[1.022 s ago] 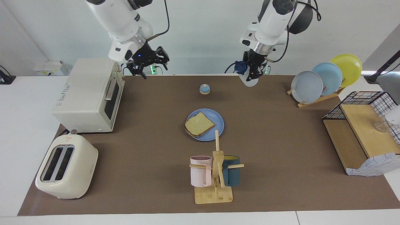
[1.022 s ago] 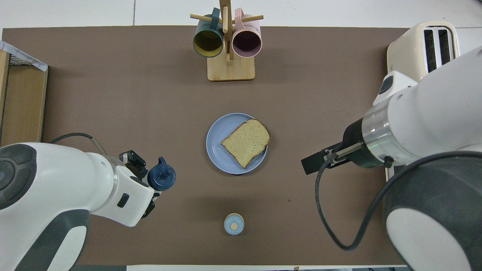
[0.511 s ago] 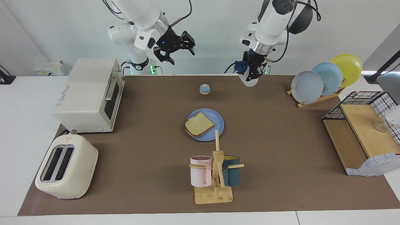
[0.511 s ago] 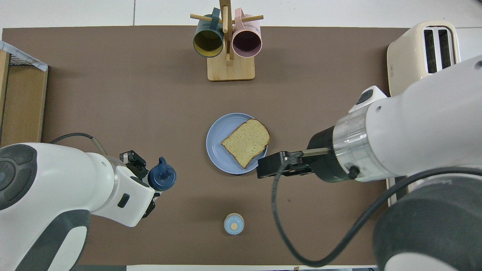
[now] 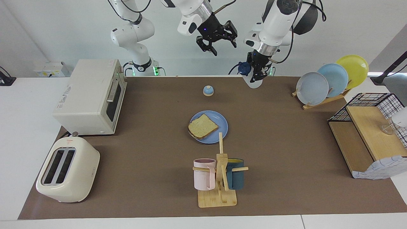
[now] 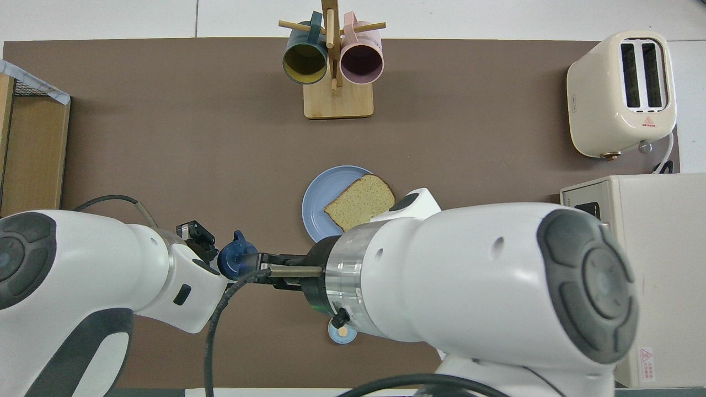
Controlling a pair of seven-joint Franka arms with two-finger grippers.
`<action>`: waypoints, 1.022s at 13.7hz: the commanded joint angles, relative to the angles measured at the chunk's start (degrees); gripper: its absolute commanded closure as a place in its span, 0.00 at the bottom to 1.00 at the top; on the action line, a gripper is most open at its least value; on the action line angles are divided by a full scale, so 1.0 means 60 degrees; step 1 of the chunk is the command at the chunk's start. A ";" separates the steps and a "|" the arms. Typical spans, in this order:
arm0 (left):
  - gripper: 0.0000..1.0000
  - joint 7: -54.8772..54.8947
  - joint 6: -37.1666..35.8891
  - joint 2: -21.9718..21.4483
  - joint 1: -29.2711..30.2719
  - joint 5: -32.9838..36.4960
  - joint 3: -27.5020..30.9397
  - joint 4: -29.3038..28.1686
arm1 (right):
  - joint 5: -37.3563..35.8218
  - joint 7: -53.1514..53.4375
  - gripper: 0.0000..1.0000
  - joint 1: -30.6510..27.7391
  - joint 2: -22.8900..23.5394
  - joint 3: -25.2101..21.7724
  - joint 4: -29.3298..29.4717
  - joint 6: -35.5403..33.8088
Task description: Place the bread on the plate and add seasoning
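From across the table, the left gripper [image 5: 257, 70] grips the small translucent white seasoning bottle with navy cap [image 5: 253, 81] above the mat's robot-side edge. The right gripper [image 5: 217, 39], fingers spread, empty, hangs high nearby.

From overhead, the square tan speckled bread slice [image 6: 359, 208] lies on the round medium-blue plate [image 6: 313, 207] mid-table.

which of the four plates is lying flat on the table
The medium-blue round plate with the toast slice on it, mid-table. The grey-blue, light-blue and yellow plates stand upright in the wooden rack.

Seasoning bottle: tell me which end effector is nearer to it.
Left. The left end effector is shut on the seasoning bottle, holding it in the air. The right end effector is apart from it, raised higher, toward the right arm's end.
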 commanded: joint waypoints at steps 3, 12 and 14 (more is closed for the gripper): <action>1.00 0.0010 0.0248 -0.0294 -0.0095 -0.0175 0.0029 -0.0303 | -0.0083 0.0407 0.50 0.0481 0.0439 -0.0039 0.0058 0.0776; 1.00 -0.0005 0.0234 -0.0294 -0.0095 -0.0175 0.0029 -0.0303 | -0.0420 0.0407 0.61 0.0511 0.0614 -0.0039 0.0043 0.1318; 1.00 -0.0005 0.0234 -0.0294 -0.0095 -0.0175 0.0029 -0.0303 | -0.0639 0.0407 0.61 0.0511 0.0630 -0.0039 0.0043 0.1304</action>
